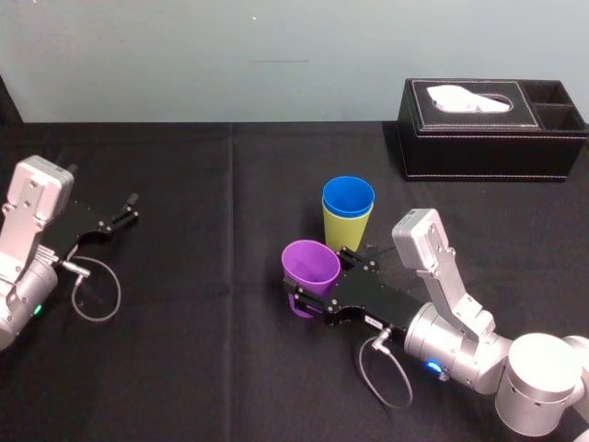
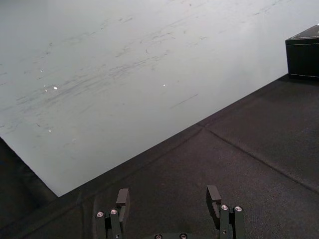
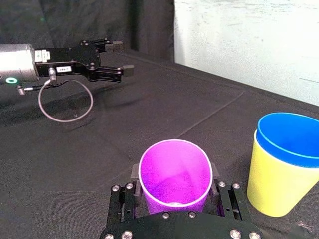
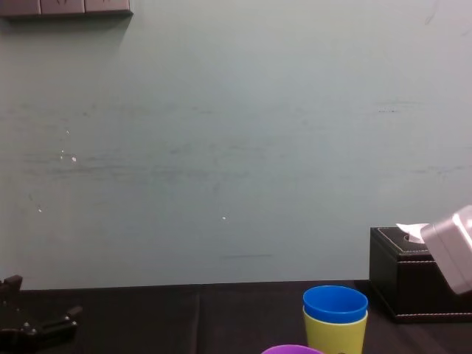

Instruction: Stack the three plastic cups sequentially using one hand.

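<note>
The yellow-green cup (image 1: 347, 235) stands upright on the table (image 1: 202, 359), mouth up. The blue cup (image 1: 348, 195) sits nested inside it, so only a blue band shows above the yellow-green rim. The purple cup (image 1: 310, 265) is also upright and empty. It is just beside the yellow-green cup, on its left and a little nearer to the robot, not touching it. The right hand (image 1: 322, 281) grips the purple cup, with one black finger against each side of its wall.

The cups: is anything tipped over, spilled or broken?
Nothing stands out. The blue cup sits neatly nested in the yellow-green cup, both upright. The right gripper grips the purple cup beside them; it looks whole. The left gripper lies idle, far left, fingers apart.
</note>
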Robot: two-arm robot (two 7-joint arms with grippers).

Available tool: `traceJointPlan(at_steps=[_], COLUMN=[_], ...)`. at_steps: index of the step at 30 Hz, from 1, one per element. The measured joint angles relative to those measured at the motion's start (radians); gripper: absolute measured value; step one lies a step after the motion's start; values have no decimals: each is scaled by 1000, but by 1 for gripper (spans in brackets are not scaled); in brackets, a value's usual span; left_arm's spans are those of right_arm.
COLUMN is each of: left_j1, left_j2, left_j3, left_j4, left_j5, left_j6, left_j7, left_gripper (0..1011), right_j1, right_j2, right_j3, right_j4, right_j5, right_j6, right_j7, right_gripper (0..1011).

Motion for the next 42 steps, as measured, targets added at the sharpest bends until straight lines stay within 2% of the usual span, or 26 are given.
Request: traceJointPlan(at_steps=[6, 11, 25, 30, 42], left_j1=[0, 0, 0, 0, 0], left_j2=[0, 0, 0, 0, 0], left_j3=[0, 0, 0, 0, 0], left_j4=[0, 0, 0, 0, 0], left_j5=[0, 0, 0, 0, 0], left_j6=[0, 0, 0, 0, 0], left_j7=[0, 0, 0, 0, 0], left_gripper=[1011, 1011, 1011, 1011, 1011], right_j1=[-1, -6, 6, 31, 105], right_j2=[1, 12, 59, 73, 93], right_j3=[0, 3, 23, 39, 49], right_j4=[-2, -30, -148, -174, -180], right_j5=[1, 8, 40, 69, 89], right_j6=[1, 16, 131, 170, 223], right_j7=[0, 10, 12, 10, -8], right_gripper=[732, 732, 732, 732, 731])
